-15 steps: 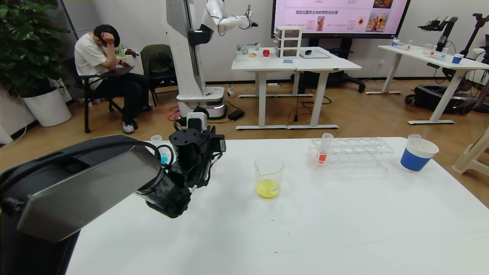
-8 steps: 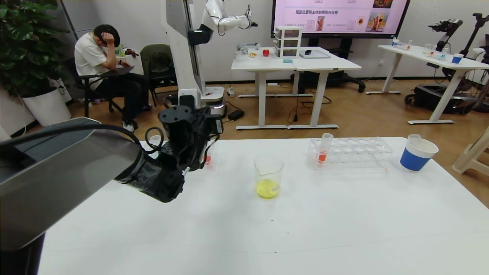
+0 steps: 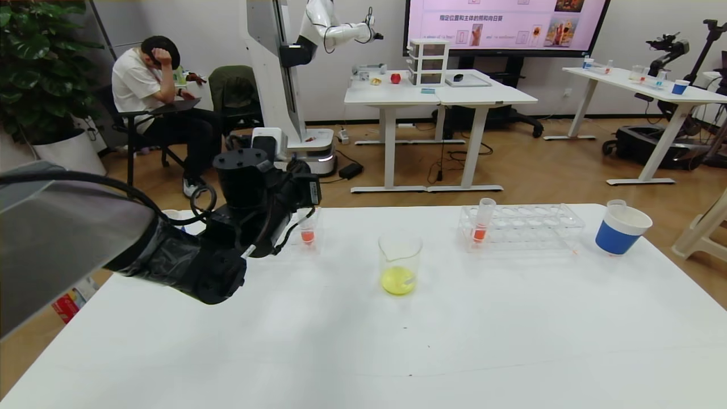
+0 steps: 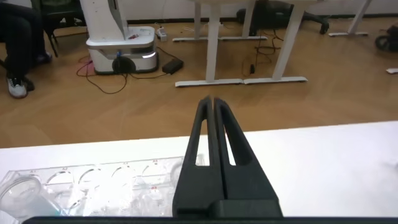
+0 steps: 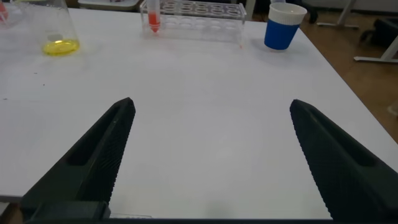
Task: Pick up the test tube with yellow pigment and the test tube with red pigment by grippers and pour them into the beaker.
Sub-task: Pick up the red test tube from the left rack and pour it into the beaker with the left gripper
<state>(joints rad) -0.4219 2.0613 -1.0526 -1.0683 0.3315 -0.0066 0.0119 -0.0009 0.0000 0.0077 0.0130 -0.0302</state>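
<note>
The beaker [image 3: 400, 262], holding yellow liquid, is seen mid-table. Left of it, the left gripper [image 4: 212, 109] is held above the table, fingers pressed together on nothing, beside a red tube [image 3: 307, 232]. Right of the beaker, another red tube [image 3: 482, 222] stands in a rack [image 3: 531, 227]. The right gripper [image 5: 211, 134] is spread wide, nothing held.

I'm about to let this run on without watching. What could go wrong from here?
The left gripper is shut and holds nothing, close to a red tube standing on the table's left; a swing of the wrist might tip it. The beaker already holds yellow liquid, so a knock would spill it. The right gripper is open, low over the table.
</note>
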